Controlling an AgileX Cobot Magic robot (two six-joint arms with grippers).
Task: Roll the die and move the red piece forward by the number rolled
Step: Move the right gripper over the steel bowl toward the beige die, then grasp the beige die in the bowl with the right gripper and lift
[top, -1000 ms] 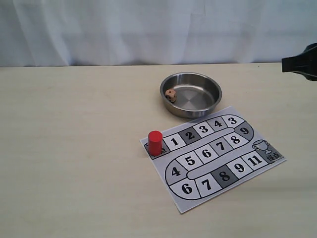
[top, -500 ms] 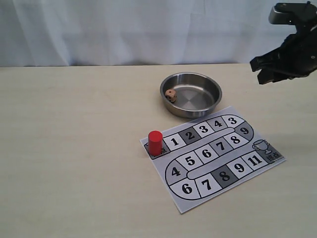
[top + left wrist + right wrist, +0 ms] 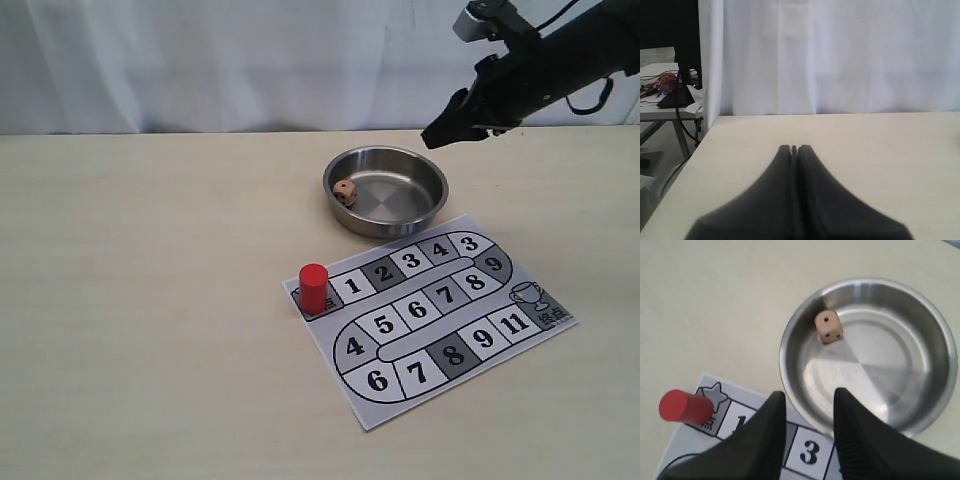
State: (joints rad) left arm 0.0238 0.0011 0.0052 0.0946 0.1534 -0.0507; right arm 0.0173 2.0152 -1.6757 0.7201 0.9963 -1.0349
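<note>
My right pincer [image 3: 809, 395] hangs spread open above the bowl [image 3: 785, 355], and the die [image 3: 828, 326] lies inside the bowl.

I see nothing between the two fingers, and they touch nothing. The die sits low in the shiny metal bowl, close to its wall, a little way past the fingertips and apart from them. The red piece [image 3: 314, 288] stands upright on the star square at one end of the paper board [image 3: 375, 405], just beside the square marked 1, well apart from the pincer. My left pincer [image 3: 794, 147] is pressed together over the bare table [image 3: 880, 150] and pinches nothing.
</note>
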